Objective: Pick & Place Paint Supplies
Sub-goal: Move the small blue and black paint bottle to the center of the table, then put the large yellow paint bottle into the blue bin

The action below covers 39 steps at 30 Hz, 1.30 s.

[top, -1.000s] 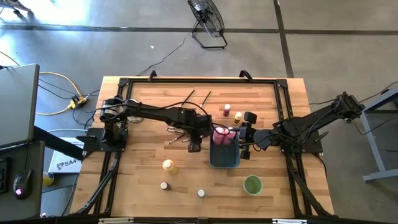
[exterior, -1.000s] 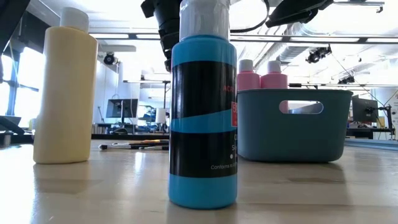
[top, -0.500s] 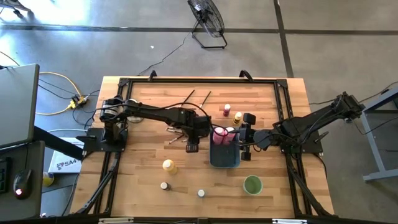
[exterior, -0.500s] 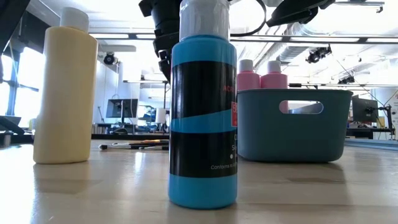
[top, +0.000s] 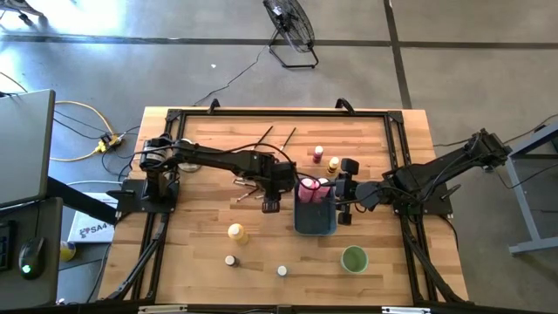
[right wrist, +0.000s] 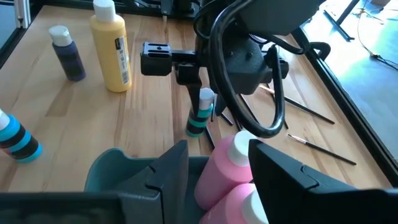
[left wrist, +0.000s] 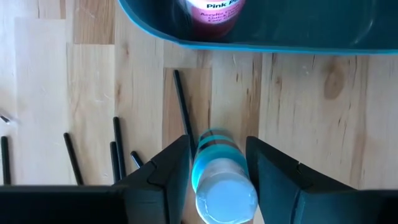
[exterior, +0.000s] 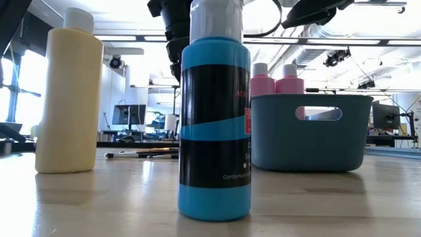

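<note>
The left gripper [left wrist: 217, 145] hangs low over the wooden table [top: 200, 218] with its two dark fingers apart, one on either side of a small teal-and-black striped paint bottle with a white cap [right wrist: 199, 117], which stands upright on the boards; whether the pads touch it cannot be told. Thin dark-handled paintbrushes [left wrist: 181, 112] lie flat just beside that gripper and out behind it. Directly ahead of it sits the blue-grey rectangular plastic tray [top: 316, 225], with two pink squeeze bottles [exterior: 275, 79] standing upright inside. On the tray's opposite side the right gripper [right wrist: 217, 149] hovers above the rim, fingers spread and empty, the pink bottles just below and in front of it. Farther from both grippers, toward the table's front edge, stand a tall cream-yellow squeeze bottle [top: 235, 232], a small dark-blue jar with a pale cap [right wrist: 67, 53], a second teal-and-black bottle [exterior: 214, 125] and a round green cup [top: 354, 258]. Well beyond the grippers, near the back edge, stand two more small bottles [top: 325, 159] and two loose brushes [top: 275, 137].
</note>
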{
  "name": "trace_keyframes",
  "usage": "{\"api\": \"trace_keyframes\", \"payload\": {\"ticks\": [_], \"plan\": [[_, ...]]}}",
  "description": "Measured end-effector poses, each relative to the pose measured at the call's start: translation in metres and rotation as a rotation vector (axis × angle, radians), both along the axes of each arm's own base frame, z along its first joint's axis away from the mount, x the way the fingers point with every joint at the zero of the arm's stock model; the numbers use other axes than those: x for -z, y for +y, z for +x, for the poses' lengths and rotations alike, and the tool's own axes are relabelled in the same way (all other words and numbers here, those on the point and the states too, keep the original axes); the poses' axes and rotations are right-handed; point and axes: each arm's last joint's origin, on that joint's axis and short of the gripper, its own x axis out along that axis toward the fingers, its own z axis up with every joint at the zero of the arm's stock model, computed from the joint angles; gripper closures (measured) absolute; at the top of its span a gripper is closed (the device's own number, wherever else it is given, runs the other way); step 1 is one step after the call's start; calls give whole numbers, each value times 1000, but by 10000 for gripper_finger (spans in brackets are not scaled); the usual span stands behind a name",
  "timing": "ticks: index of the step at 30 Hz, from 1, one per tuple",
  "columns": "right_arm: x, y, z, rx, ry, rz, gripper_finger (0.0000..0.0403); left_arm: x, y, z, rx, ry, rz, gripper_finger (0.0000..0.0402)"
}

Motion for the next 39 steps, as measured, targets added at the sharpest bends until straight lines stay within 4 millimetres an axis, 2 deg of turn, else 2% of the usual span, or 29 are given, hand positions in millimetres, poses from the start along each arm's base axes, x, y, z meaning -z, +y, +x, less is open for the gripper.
{"api": "trace_keyframes", "payload": {"ticks": [11,15,23,31,34,39], "plan": [[0,0,0,0,0,0,241,0,0,0,1,-5,0,154],[0,0,0,0,0,0,241,-1,0,1,1,-12,0,134],[0,0,0,-1,0,0,241,-1,0,2,-2,-23,-2,130],[0,0,0,-1,0,0,241,-6,0,10,-1,-117,-3,130],[0,0,0,-1,0,0,241,-16,0,9,14,-91,4,130],[0,0,0,-1,0,0,241,-47,0,6,50,-49,53,130]]}}
